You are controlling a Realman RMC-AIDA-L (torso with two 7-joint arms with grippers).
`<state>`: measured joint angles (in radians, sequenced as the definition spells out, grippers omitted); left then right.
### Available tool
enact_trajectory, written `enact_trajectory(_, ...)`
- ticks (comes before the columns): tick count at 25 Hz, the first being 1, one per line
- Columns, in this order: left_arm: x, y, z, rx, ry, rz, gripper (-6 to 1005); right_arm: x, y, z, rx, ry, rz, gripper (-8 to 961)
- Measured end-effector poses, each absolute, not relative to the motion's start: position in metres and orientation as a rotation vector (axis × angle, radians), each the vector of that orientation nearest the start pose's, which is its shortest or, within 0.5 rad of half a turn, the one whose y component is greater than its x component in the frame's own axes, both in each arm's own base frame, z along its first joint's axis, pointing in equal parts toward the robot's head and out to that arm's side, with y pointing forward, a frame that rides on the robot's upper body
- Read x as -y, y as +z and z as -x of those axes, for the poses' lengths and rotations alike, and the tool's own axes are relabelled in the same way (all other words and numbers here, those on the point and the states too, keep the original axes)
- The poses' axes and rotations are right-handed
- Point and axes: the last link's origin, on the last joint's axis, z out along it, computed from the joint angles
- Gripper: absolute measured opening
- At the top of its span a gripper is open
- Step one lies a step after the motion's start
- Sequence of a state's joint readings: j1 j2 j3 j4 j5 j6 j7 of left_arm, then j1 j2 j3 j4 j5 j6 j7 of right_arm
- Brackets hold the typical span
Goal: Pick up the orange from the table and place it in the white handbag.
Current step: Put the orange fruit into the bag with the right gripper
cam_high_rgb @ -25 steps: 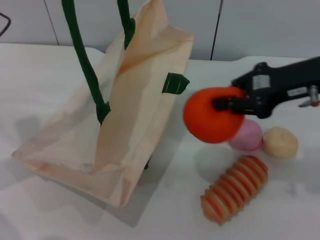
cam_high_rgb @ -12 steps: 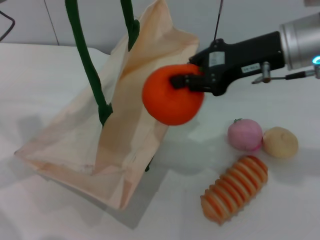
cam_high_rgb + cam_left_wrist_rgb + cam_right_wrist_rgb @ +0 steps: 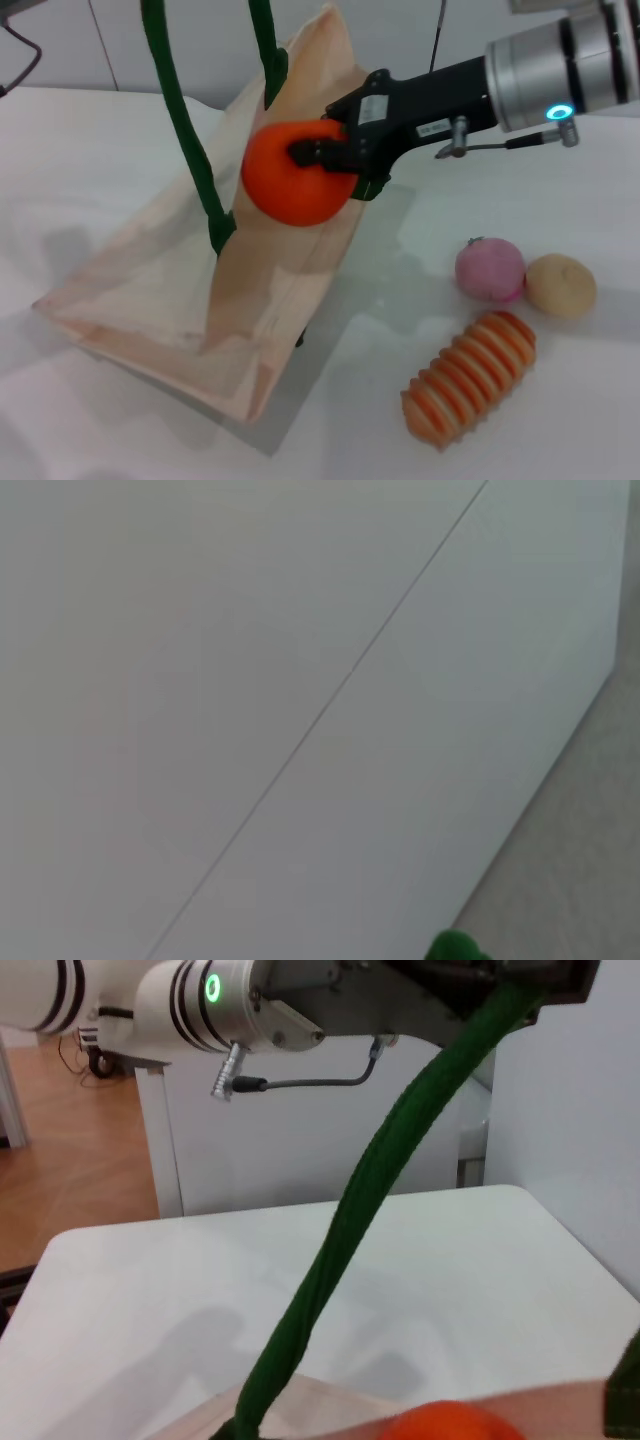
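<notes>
The orange is held in the air by my right gripper, which is shut on it from the right. It hangs over the open mouth of the white handbag, against the bag's right wall. The bag stands tilted on the table, and its green handles are pulled up out of the head view. In the right wrist view the top of the orange shows at the lower edge. A green handle rises there to my left gripper, which holds it up.
A pink round fruit, a small tan ball and a ridged orange-and-cream oblong item lie on the table to the right of the bag. A green tab of the bag sits just under my right gripper.
My right gripper has carried the orange to the left, from above the pink fruit to over the bag's mouth. The bag has shifted slightly.
</notes>
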<state>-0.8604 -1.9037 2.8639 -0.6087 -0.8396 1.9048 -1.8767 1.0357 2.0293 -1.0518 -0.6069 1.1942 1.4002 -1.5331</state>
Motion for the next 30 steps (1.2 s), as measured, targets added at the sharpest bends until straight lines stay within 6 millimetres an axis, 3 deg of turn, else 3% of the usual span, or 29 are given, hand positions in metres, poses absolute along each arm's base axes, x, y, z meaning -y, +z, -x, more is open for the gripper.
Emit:
enact_trajectory(8,-0.392,0.135,0.206,1.014,-1.435,2.353,183,-0.419,-0.053,-0.071,-0.119,0.421,3.054,157)
enact_trajectory(17,-0.393,0.135,0.205,1.011,-1.435,2.355,186,-0.422,-0.057,-0.055,-0.102,0.556,3.009,156)
enact_trajectory(30,-0.398,0.135,0.195,0.996,-1.447,2.375,192,-0.445,-0.075,-0.07,-0.173,0.411,2.827,156)
